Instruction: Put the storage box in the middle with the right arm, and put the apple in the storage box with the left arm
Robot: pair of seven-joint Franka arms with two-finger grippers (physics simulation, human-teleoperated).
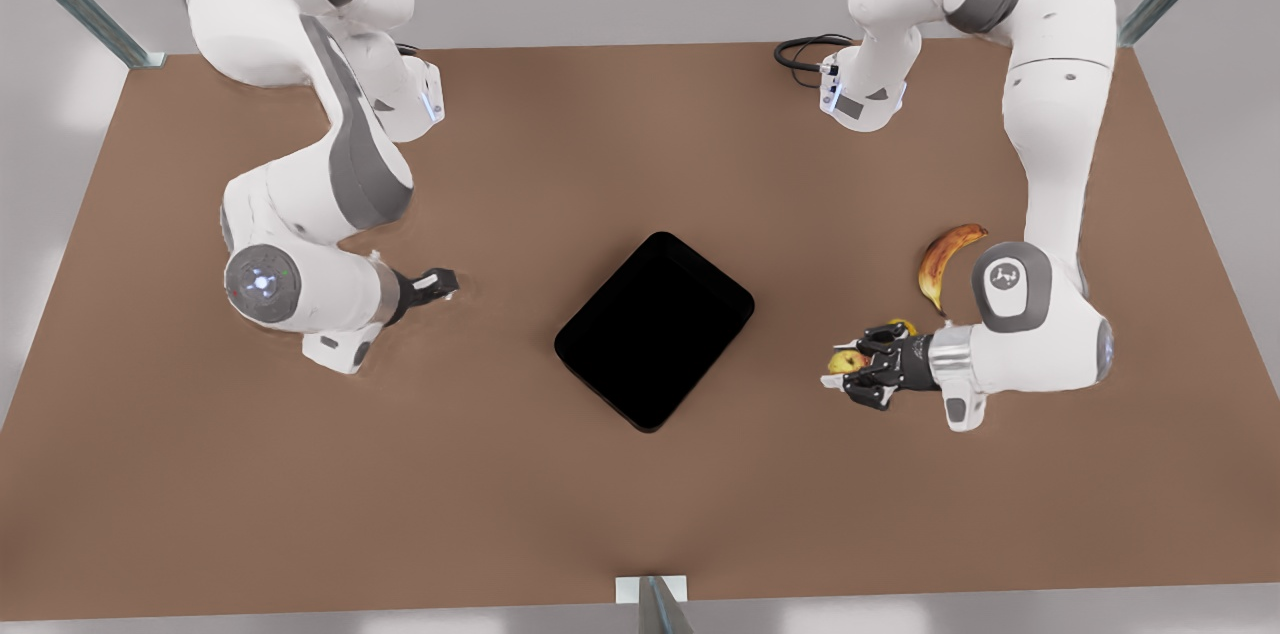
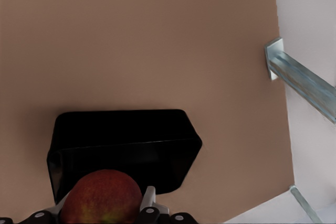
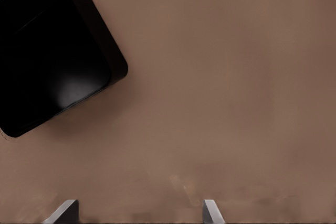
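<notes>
1. Brown surface (image 1: 300,514): bare and flat, nothing to stop a dropped fruit rolling toward an edge.
2. Storage box (image 1: 655,329): sits near the middle of the surface, skewed to its edges, empty, well apart from both arms. Shallow wall; a release from too high or off-centre could bounce the fruit out or nudge the box off its spot.
3. Right end effector (image 1: 437,284): on the front view's left, low over the surface, fingers spread with nothing between them, box off to one side in its wrist view. Waits. Risk only if swung back across the box while the other arm comes in.
4. Left end effector (image 1: 868,364): on the front view's right, claw pinching the apple (image 2: 102,196), box just ahead in its wrist view. Round smooth fruit held near the fingertips; likely to slip during a fast swing. Too low a carry could catch the box rim.
5. Banana (image 1: 945,264): lies beside the left arm's wrist, near enough to be swept by the forearm.
6. Second round fruit (image 1: 903,325): partly hidden behind the claw, could get knocked.
7. Writing: none readable; small white emblem on the left arm's grey joint cap, not legible.
</notes>
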